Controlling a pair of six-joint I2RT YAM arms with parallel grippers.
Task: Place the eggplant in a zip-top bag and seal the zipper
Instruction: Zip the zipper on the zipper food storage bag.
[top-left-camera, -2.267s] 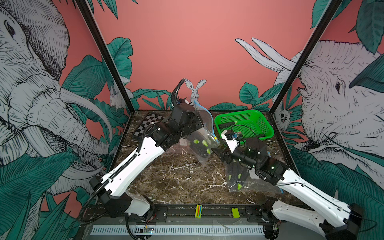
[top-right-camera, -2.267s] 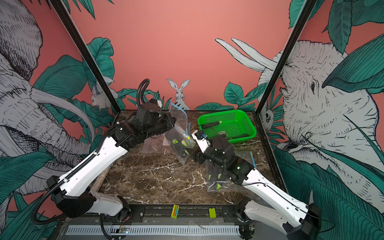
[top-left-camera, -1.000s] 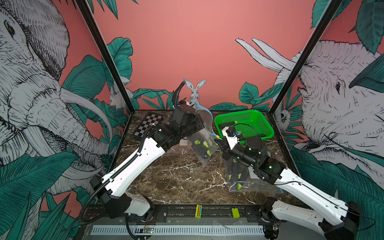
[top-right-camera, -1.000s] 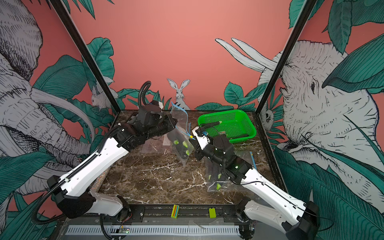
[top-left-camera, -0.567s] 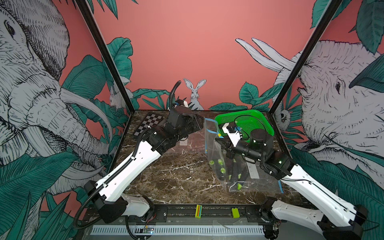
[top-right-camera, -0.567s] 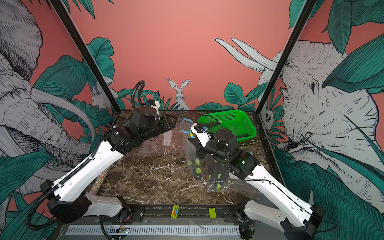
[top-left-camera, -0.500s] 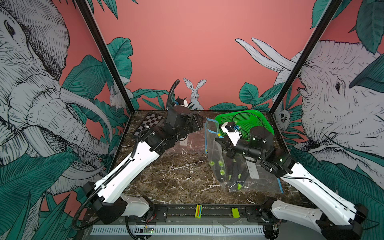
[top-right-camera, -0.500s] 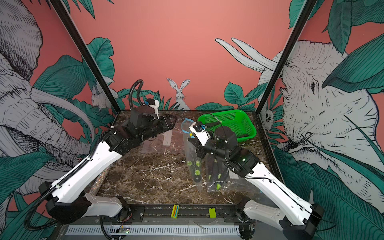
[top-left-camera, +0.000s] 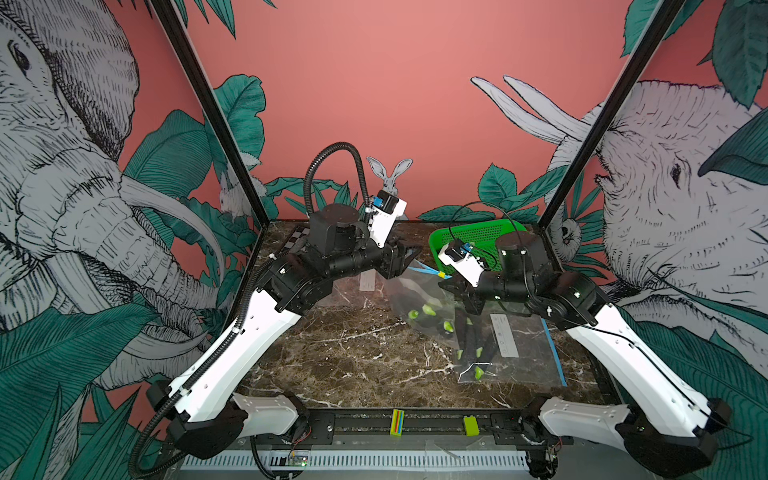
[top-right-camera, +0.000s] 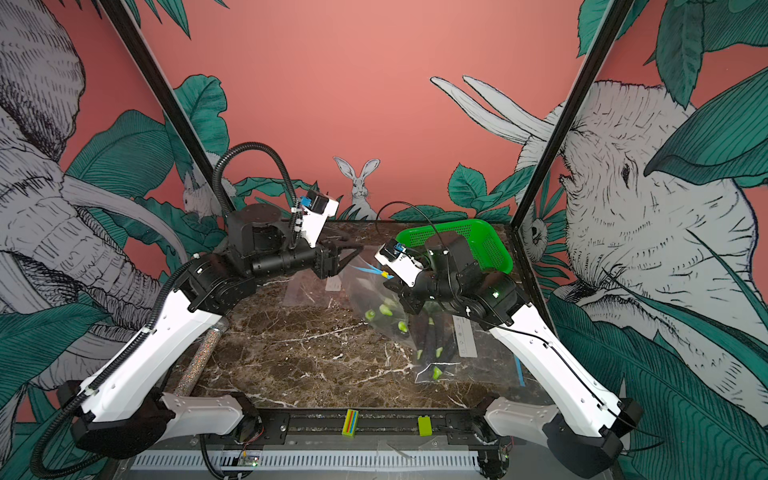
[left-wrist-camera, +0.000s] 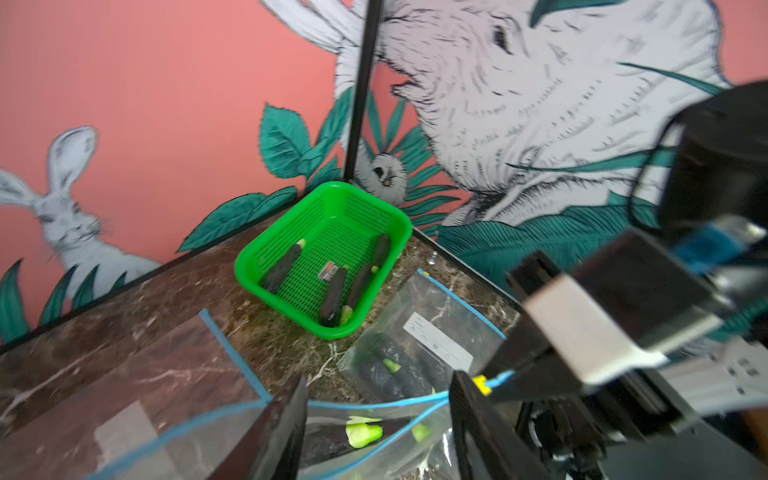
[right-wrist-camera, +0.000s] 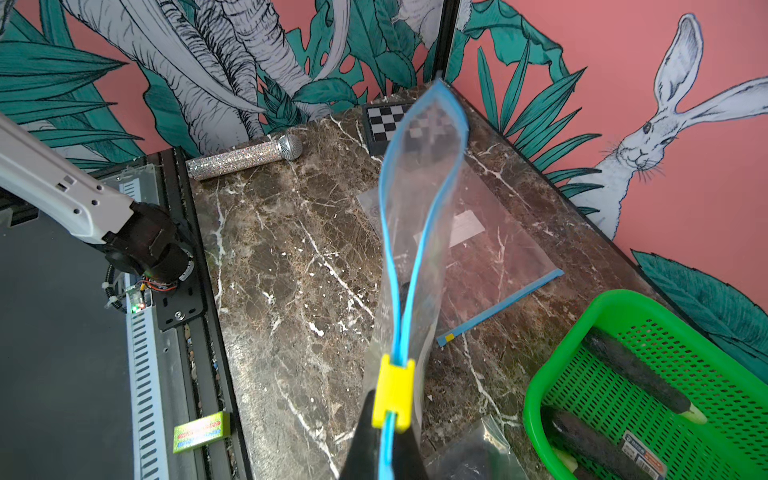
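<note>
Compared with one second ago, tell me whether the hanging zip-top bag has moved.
Yes. In a top view the zip-top bag has sagged lower and shifted right, now below the left end of the green basket, hanging from the right gripper alone.

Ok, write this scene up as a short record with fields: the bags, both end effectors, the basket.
held bag: held up by its rim, eggplants inside, zipper unsealed, blue tracks apart
right end effector: shut on the held bag's rim, right beside the yellow slider
left end effector: open, near the held bag's free end, gripping nothing
second bag: flat on the table, eggplants inside
empty bag: flat on the table
basket: green, holds loose eggplants
microphone: lying at the table's edge
sealing: not yet done
</note>
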